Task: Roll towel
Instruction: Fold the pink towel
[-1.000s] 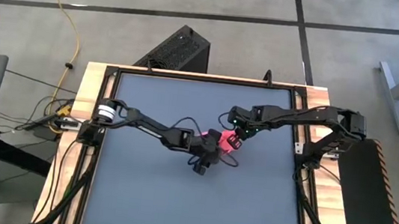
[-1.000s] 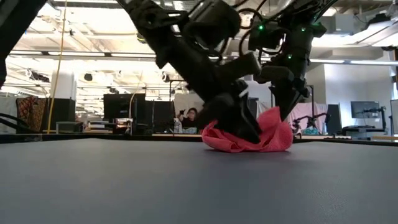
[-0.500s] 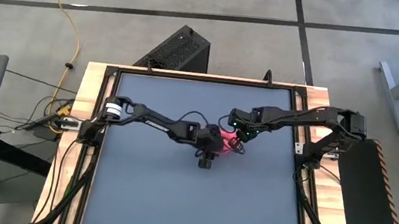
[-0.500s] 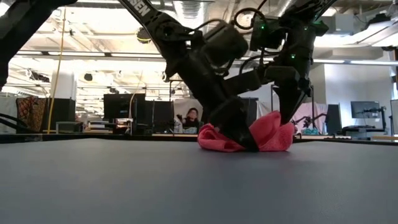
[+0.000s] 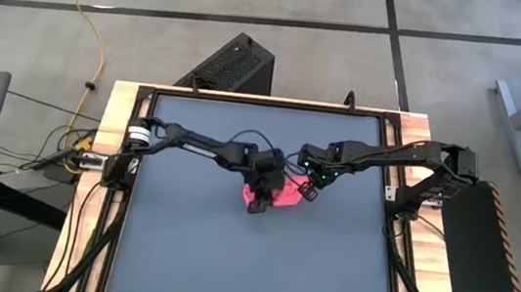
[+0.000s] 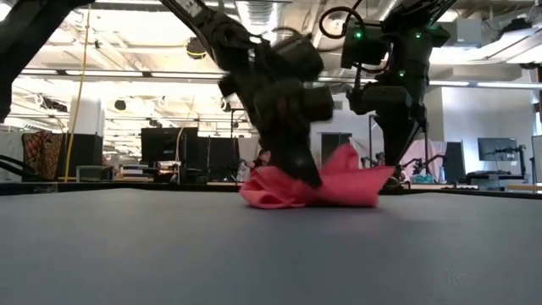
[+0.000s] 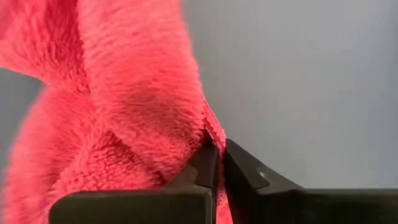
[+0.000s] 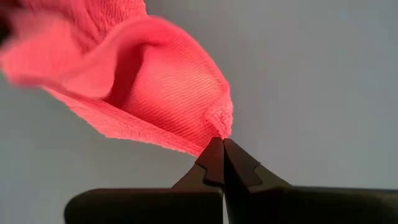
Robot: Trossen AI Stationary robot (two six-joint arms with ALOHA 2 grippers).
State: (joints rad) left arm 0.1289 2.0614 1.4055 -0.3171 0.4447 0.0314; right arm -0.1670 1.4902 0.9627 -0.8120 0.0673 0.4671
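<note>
Towel point(image 5: 267, 198) lies bunched near the table point(image 5: 179, 255) centre, largely hidden from above by both arms. Wrist views reveal left gripper point(image 7: 217, 163) and right gripper point(image 8: 222, 155) each pinching a fuzzy pink edge.

A plain bright pink towel point(image 5: 274, 198) lies on a dark grey worktop point(image 5: 189, 256) edged in pale wood.

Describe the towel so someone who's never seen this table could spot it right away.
Look at the dark grey tabletop, near its middle where the two dark arms meet. The towel lies bunched there, pinched by the left claw and the right claw. It is the only bright pink, soft thing there.
</note>
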